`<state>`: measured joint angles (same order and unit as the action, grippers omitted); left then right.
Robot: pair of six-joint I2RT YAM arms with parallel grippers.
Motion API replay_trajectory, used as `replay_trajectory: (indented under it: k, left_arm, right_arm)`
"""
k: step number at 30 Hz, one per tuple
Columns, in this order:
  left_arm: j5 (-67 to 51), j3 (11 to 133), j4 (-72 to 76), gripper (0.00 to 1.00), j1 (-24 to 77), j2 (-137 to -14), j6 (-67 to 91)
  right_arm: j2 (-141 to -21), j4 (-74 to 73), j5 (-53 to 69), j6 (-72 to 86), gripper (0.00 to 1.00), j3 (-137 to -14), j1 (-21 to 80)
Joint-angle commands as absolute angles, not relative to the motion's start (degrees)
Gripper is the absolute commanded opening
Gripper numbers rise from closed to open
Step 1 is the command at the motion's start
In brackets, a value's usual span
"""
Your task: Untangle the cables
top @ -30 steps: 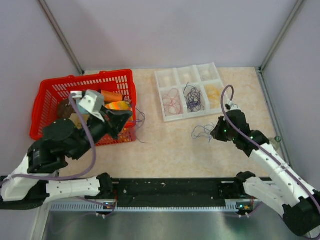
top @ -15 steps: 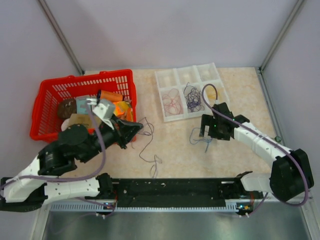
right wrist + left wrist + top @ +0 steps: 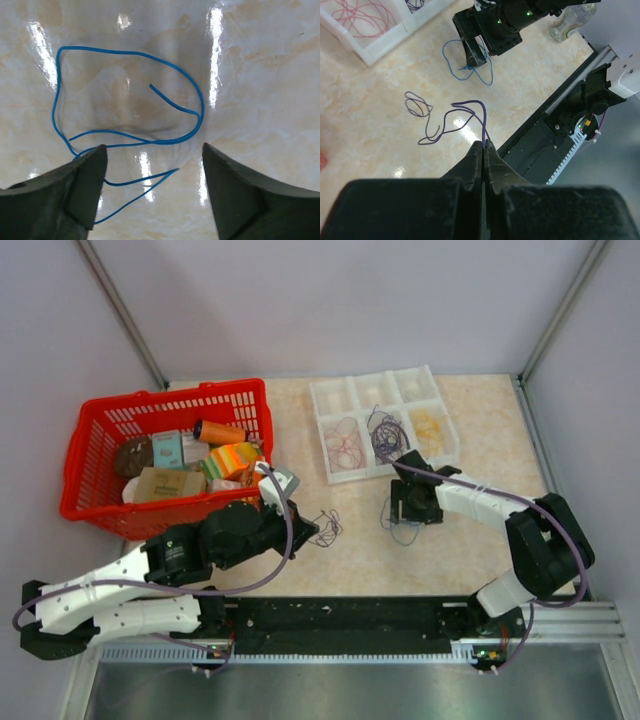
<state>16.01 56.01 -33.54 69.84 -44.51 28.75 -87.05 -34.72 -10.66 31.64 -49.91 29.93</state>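
- Pinches the tip of the purple cable (image 3: 484, 125) in the left gripper (image 3: 484, 146), fingers pressed flat together. Leaves the rest curling on the table (image 3: 380, 145) just ahead.
- Shows a thinner, paler loop (image 3: 415, 96) at the far end of that cable. Cannot tell whether one strand or two caught together. Risks dragging a second strand along if lifted as one.
- Risks a slip as well: a hair-thin cable held by its very end probably pulls free under any quick swing.
- Farther out, hangs the right gripper (image 3: 154, 150) low over the blue cable (image 3: 85, 48), jaws wide apart and gripping nothing. Straddles the lower strands of the blue loop.
- No crossing between blue and purple in the left wrist view; well apart on the table.
- Could close on two strands of the same loop at once, cinching the curl into a knot instead of opening it.
- Could equally close on bare table and miss, the strands lying flat and thin. Looks very close to the surface, so any further drop may scrape the fingertips.
- Beyond, holds sorted cables in the tray (image 3: 320, 430): pink (image 3: 345, 448) front left, dark (image 3: 388, 442) front middle, pale (image 3: 428, 427) front right.
- Puts the right wrist just beside the tray's front wall. Any lift or turn there may nudge the tray or snag the dark bunch, which has a strand rising over its divider.
- Far left, a red basket (image 3: 165, 392) of boxes, near the left arm. A wide sweep with the purple cable may brush it or catch the cable on its mesh.
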Motion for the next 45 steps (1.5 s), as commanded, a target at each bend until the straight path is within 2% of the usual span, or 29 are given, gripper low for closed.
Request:
replay_trajectory:
  k: [1,4,5,7,12,19,24,31,45]
  left_arm:
    - [13.54,54.14,-26.55,0.0,69.79,-44.82,31.03]
    - [13.88,53.96,-26.37,0.0,69.79,-45.44,30.76]
    - [14.06,53.96,-26.54,0.0,69.79,-45.7,30.59]
    - [14.41,54.23,-27.33,0.0,69.79,-45.97,30.5]
    - [15.64,52.83,-27.86,0.0,69.79,-45.44,30.85]
    - [16.96,51.68,-26.89,0.0,69.52,-45.7,31.2]
    - [18.72,50.54,-26.11,0.0,69.35,-45.18,32.52]
    - [18.55,49.4,-25.75,0.0,69.26,-45.09,34.71]
    - [16.43,46.67,-24.43,0.0,68.82,-47.11,36.91]
  right_arm:
    - [-87.71,-30.42,-14.41,35.24,0.65,-49.05,33.22]
    - [-89.29,-28.39,-15.81,36.56,0.39,-48.34,33.92]
    - [-89.91,-28.13,-16.17,37.0,0.35,-48.34,34.1]
    - [-90.18,-27.78,-16.96,37.96,0.33,-48.25,34.36]
    - [-82.11,-26.89,-16.7,39.37,0.0,-46.76,35.33]
    - [-64.09,-27.33,-16.26,35.78,0.0,-49.91,35.24]
    - [-62.48,-26.28,-18.45,30.6,0.0,-61.23,34.37]
    - [-77.32,-20.05,-20.12,20.94,0.0,-83.03,30.94]
    - [-110.72,-6.77,-24.08,6.43,0.0,-116.35,25.14]
